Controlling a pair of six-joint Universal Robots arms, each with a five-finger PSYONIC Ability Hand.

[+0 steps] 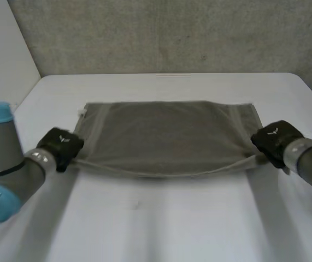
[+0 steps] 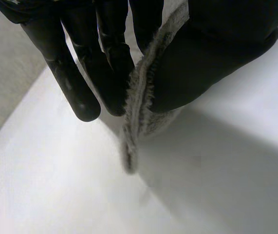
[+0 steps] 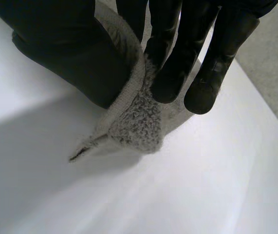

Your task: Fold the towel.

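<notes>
On the white table (image 1: 172, 224), at its centre: the grey towel (image 1: 166, 136) is spread wide, long side running from 9 to 3 o'clock.
Towel's far edge: at 12 o'clock, flat on the table as far as I can see.
Towel's near edge: at 6 o'clock, raised at both ends and sagging in a shallow curve between them. Its middle is close to the table, and I can't tell whether it touches.
Left hand (image 1: 61, 146): at the towel's near corner, about 8 o'clock. My wrist view shows the hem pinched between my thumb (image 2: 212, 58) and fingers (image 2: 107, 73), with a short tail of terry hanging below the pinch.
Right hand (image 3: 70, 53): at the other near corner, about 4 o'clock. It is closed on the cloth the same way, with the hem running between the thumb and fingers (image 3: 177, 68) and the corner bunched under them.
Done so far: both near corners are gripped and just off the table. I judge this to be the very start of the fold.
Left to do: I need to carry the near edge towards 12 o'clock, lay it on the far edge, let go and smooth it down. No crease is made yet.
Arms: my left arm (image 1: 3, 169) comes in from 8 o'clock and my right arm (image 1: 311, 164) from 4 o'clock.
Beyond the table: a rough grey wall (image 1: 172, 33) stands at 12 o'clock.
</notes>
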